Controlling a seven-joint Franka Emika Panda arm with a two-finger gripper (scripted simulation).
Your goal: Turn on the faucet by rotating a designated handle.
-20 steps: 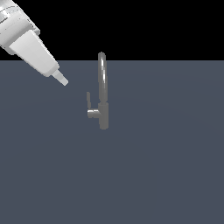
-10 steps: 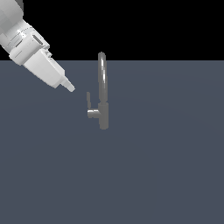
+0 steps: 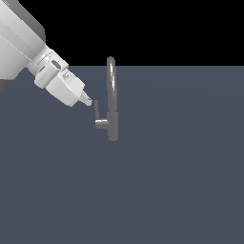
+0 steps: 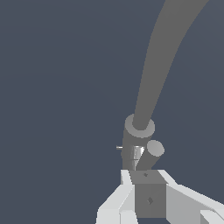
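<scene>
1. Gripper: fingertips taper together in the exterior view, just beside the handle's upper end; contact cannot be confirmed. Whether the jaws are closed cannot be told from either view.
2. Handle: thin grey lever, upright on a stubby side cylinder on the exterior view's left of the faucet.
3. Faucet stands on the grey floor, with a short cylindrical body and tall arched spout.
4. Wrist view shows the fingers flanking a grey block near the faucet body; the exterior view does not.

A flat slate-grey surface spreads under a black backdrop.
</scene>
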